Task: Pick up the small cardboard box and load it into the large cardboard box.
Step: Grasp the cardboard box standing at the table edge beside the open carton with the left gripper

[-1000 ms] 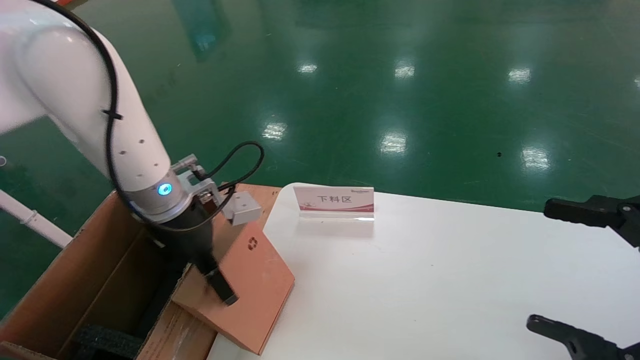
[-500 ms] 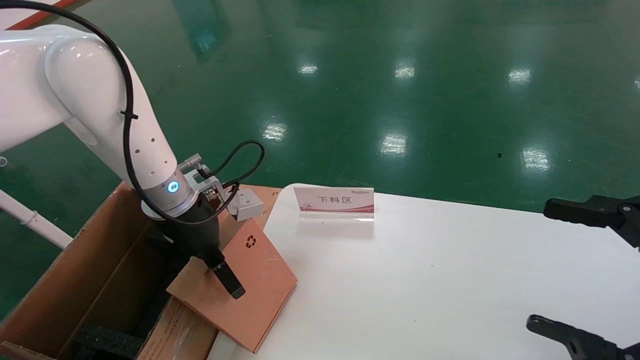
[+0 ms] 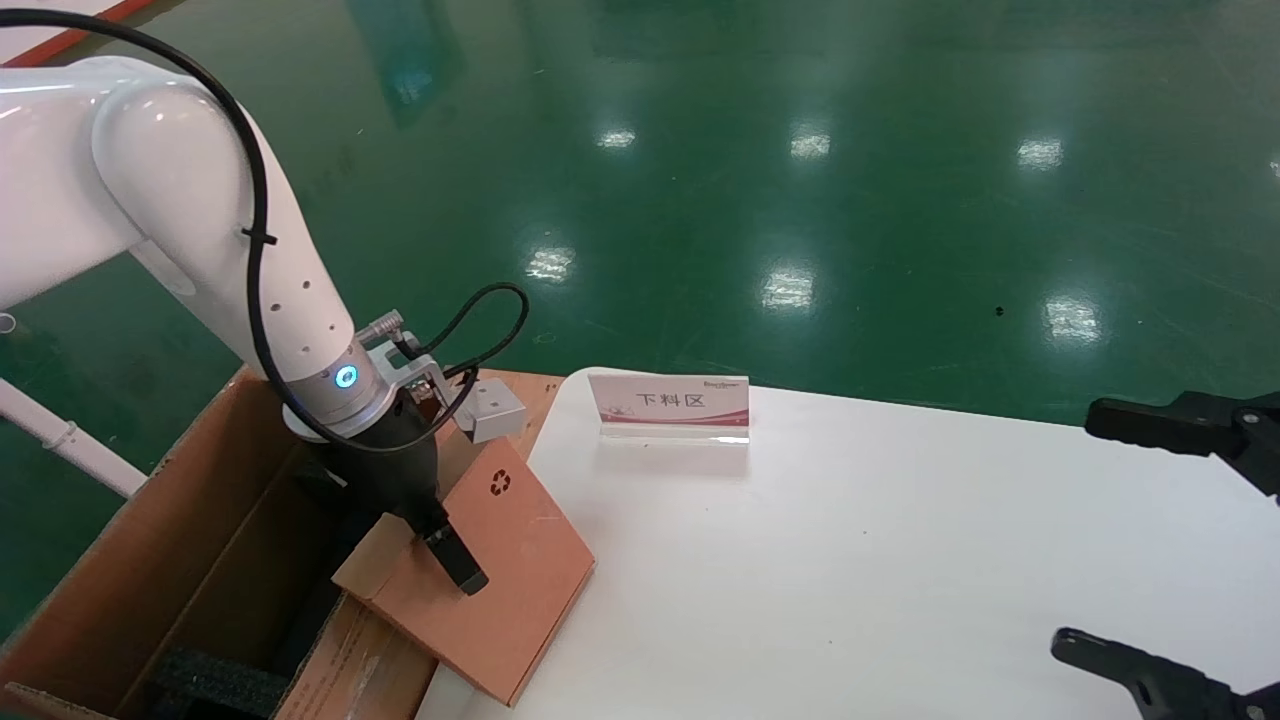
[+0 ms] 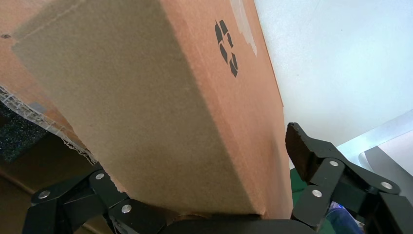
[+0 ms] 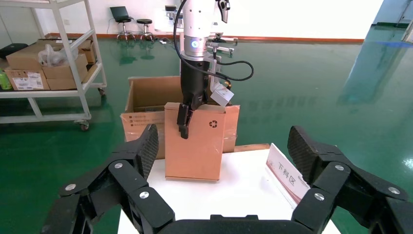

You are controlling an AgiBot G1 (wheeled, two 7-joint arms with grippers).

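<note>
Black fingers of my left gripper (image 3: 440, 545) start to close around the small cardboard box (image 3: 490, 575), tilted over the white table's (image 3: 850, 560) left edge, above the large cardboard box (image 3: 170, 560) standing beside it. My right gripper (image 3: 1150, 545) hangs spread wide at the right edge.

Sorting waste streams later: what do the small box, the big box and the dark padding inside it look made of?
Small cardboard box: matte orange-brown paperboard, recycling mark printed. Large cardboard box: brown corrugated board, fluted torn edge visible in the left wrist view. Padding: black, coarse-pored, probably foam. The left hand starts to close around the small box.
</note>
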